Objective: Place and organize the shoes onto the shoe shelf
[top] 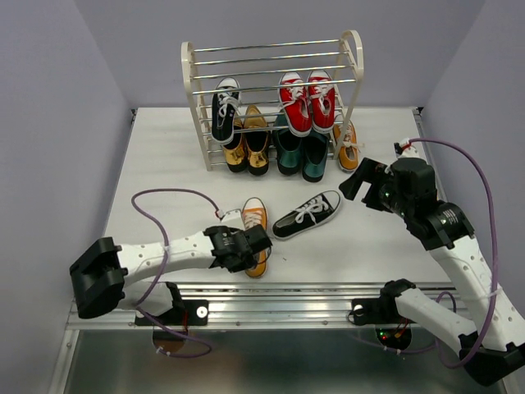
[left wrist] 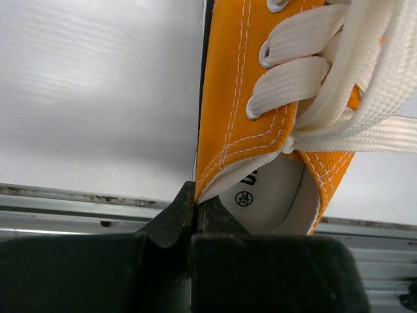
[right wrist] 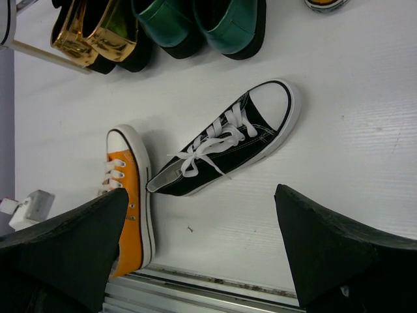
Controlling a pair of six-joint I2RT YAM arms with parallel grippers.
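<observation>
An orange sneaker (top: 254,217) lies near the table's front edge. My left gripper (top: 259,249) is shut on the side wall of its heel collar, seen close in the left wrist view as the orange sneaker (left wrist: 241,98) pinched between the left gripper (left wrist: 195,208) jaws. A black sneaker (top: 308,215) lies loose beside it, also below my open right gripper (right wrist: 202,251) as the black sneaker (right wrist: 228,140). The right gripper (top: 365,187) hovers right of it, holding nothing. The shoe shelf (top: 354,49) holds one black sneaker (top: 223,111) and two red ones (top: 295,103). Another orange sneaker (top: 349,148) lies by its right side.
A glossy gold pair (top: 248,146) and a dark green pair (top: 299,152) sit at the shelf's foot. A metal rail (top: 287,291) runs along the table's front edge. A purple cable (top: 168,197) loops over the table behind the left arm.
</observation>
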